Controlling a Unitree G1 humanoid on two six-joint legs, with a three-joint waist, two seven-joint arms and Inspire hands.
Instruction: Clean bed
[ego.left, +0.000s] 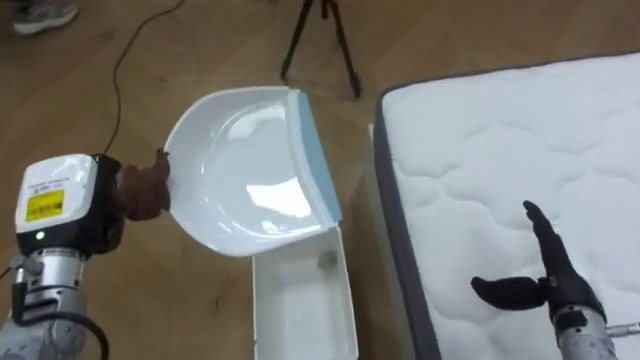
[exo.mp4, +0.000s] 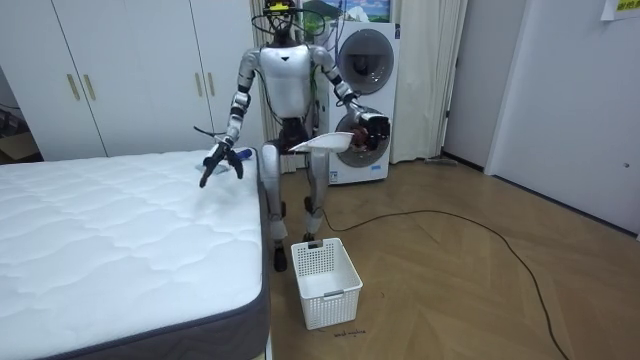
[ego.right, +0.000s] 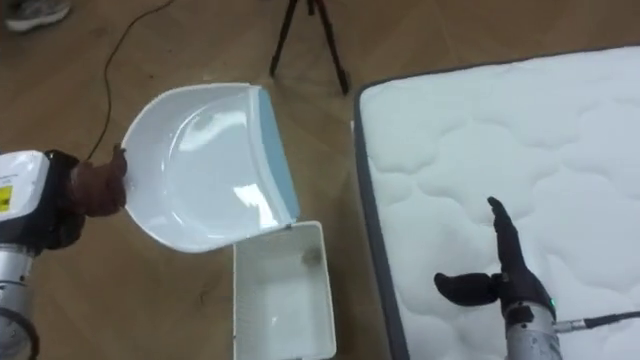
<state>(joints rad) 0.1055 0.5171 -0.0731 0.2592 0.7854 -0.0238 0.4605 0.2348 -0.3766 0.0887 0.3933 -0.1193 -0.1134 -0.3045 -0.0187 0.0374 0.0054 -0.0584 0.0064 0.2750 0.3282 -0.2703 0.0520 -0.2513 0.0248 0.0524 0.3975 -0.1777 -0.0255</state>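
Right hand (ego.left: 548, 285) nearest, low at the right: fingers released and straight, thumb spread wide, gripping nothing, poised over the mattress (ego.left: 500, 150) close to its near side edge; contact with the quilting impossible to tell. Opposite, at the left, left hand (ego.left: 142, 192) clenched round the handle of the white dustpan (ego.left: 240, 170). Between the two and lower down, white basket (ego.left: 257, 310) on the wooden floor (ego.left: 200, 40) just beside the bed, with a small grey speck (ego.left: 325, 260) on its bottom, too small to name. Above it the dustpan held roughly level, well clear of the basket by the room view, blue lip (ego.left: 315, 165) overhanging the basket's far end. Long axis of the pan running from the handle at the left hand across to the lip, lip turned toward the mattress but apart from it. Pan thus off to the robot's left of the right hand's fingers, across the bed's edge; right hand far nearer the mattress, left hand alone carrying the pan. Pan apparently bare, so likely next need: lip brought over to the mattress edge, in line with a sweep from the right hand. Farther off, tripod (ego.left: 345, 60), a cable (ego.left: 118, 80) and a shoe (ego.left: 45, 15).
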